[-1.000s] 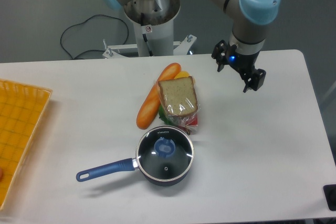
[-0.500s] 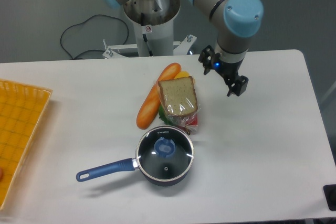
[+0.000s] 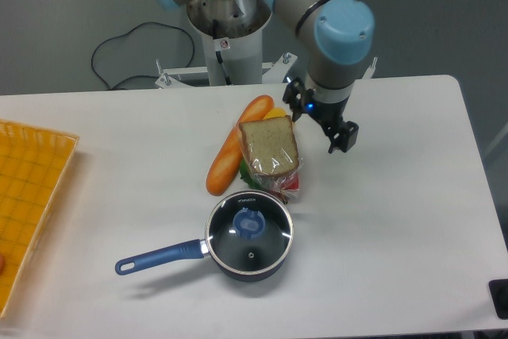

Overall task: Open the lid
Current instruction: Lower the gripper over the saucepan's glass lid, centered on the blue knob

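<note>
Glass lid (image 3: pixel 250 235) sits seated on blue saucepan (image 3: pixel 238 245), below and left of gripper (image 3: pixel 316 123), well apart; blue knob (image 3: pixel 250 224) faces up, free to grasp. Gripper fingers spread, holding nothing, hanging above table (image 3: pixel 397 196). Wrapped bread slice (image 3: pixel 269 148) and orange loaf (image 3: pixel 235 145) lie just left of gripper, between it and pan; descent likely must clear them. Lid not yet lifted.
</note>
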Controlling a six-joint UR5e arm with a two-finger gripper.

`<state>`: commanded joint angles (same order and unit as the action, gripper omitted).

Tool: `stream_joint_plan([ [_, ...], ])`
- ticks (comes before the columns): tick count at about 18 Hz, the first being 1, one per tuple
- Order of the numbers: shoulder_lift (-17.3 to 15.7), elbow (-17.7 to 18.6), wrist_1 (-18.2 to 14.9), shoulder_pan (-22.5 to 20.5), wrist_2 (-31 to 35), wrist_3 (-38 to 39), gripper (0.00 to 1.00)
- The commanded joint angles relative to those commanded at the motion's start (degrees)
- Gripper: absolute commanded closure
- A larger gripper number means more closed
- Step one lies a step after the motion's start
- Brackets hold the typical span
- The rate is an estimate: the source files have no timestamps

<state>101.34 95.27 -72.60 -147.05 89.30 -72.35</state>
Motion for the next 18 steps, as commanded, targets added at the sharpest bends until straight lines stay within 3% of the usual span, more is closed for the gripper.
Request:
stream_joint_plan([
  [13,4.9,-3.2,4.4,5.5,0.0,13.3,0.00],
  [18,6.0,-4.2,4.6,6.7,-0.1,20.0,0.00],
])
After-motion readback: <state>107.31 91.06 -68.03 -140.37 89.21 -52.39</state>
